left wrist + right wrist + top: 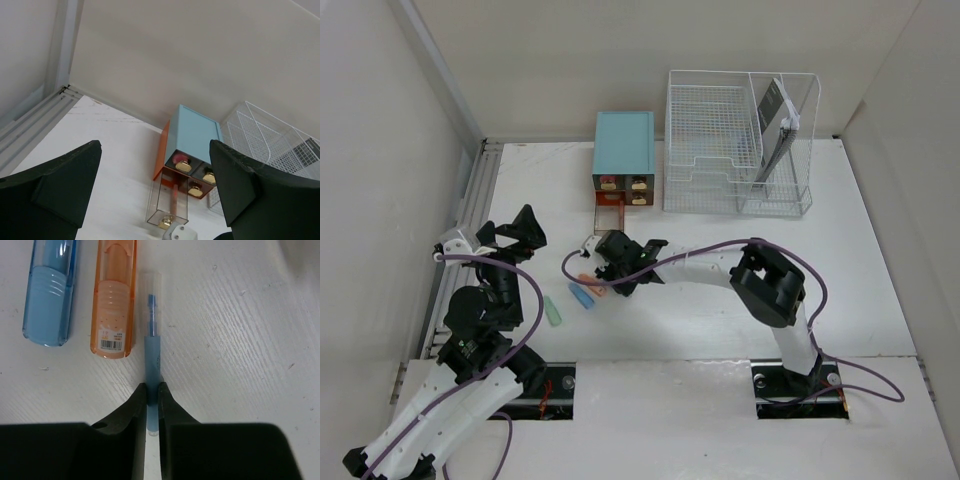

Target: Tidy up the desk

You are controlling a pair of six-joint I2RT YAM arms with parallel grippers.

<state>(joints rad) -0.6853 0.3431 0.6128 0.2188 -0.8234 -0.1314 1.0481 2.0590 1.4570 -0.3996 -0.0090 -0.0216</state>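
The white desk [840, 260] holds a slim blue pen [152, 347] lying flat. My right gripper [152, 392] is shut on the pen's rear end, low at the desk surface. In the top view this gripper [605, 265] is just in front of the teal drawer box [625, 150]. An orange highlighter [114, 300] lies touching the pen's left side, and a blue highlighter [50, 290] lies further left. My left gripper [520, 235] is open and empty, raised at the left. Its wrist view [155, 165] looks toward the box.
The box's clear lower-left drawer [167, 200] is pulled out with a reddish pen inside. A green highlighter [552, 312] lies near the left arm. A white wire-mesh rack [740, 140] with a dark booklet stands at the back right. Silver rails [470, 210] run along the left edge.
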